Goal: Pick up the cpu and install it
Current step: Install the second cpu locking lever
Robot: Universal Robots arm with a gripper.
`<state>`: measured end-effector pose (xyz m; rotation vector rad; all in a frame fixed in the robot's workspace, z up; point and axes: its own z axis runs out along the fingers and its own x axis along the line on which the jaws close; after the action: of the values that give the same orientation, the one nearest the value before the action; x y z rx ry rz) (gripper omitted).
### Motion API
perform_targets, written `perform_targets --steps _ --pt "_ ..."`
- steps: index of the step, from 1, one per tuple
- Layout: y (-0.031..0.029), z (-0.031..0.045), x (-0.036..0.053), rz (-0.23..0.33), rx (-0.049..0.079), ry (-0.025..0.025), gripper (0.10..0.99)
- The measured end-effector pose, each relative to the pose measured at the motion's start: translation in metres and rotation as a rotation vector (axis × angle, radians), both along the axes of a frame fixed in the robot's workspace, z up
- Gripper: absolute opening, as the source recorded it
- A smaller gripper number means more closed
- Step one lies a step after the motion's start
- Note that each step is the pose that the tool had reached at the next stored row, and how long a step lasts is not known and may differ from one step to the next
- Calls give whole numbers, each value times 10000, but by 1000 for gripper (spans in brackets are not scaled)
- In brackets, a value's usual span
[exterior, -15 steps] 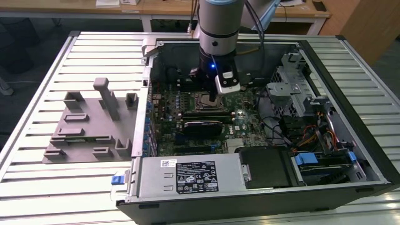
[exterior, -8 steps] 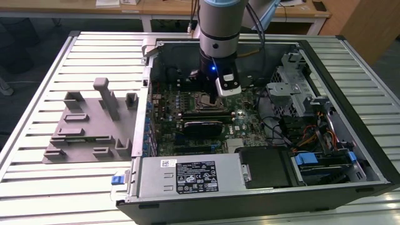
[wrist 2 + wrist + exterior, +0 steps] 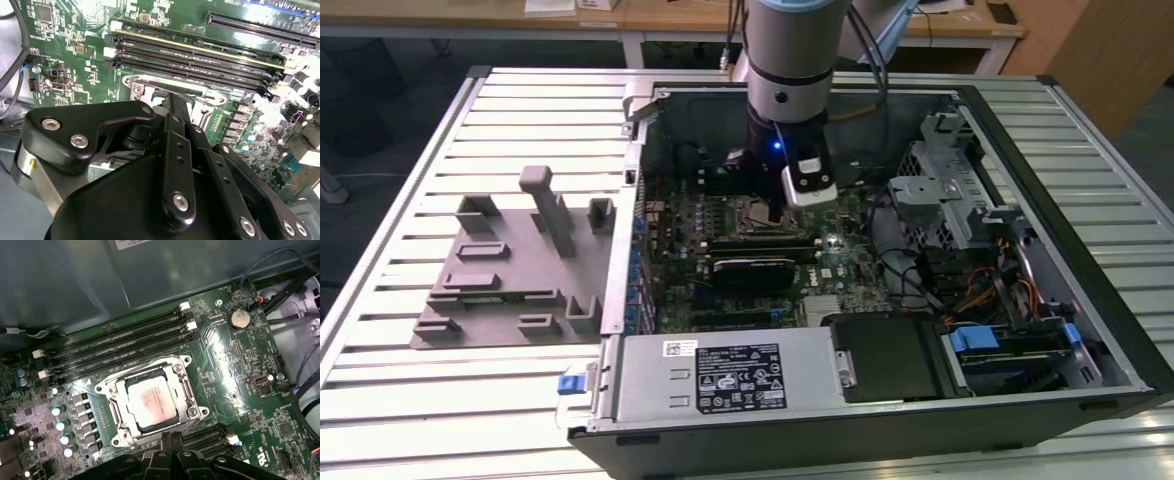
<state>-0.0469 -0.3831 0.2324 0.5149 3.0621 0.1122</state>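
Cpu [image 3: 150,402] seated in socket [image 3: 190,390], hand [image 3: 169,442] beside.

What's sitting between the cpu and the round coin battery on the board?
In the first wrist view, the socket's metal frame borders the cpu; past it, bare green board with small components runs up to the coin battery.
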Motion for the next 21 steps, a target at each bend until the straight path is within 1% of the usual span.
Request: perform_targets --steps 8,12,15,19,21 --pt "-89 -11 -6 0 0 0 106" --pt "-116 -21 -41 8 9 0 106" --pt "-117 -30 -97 31 76 0 106" --pt "-118 -42 -169 56 216 0 106" --pt "-119 -45 -196 63 235 0 106"
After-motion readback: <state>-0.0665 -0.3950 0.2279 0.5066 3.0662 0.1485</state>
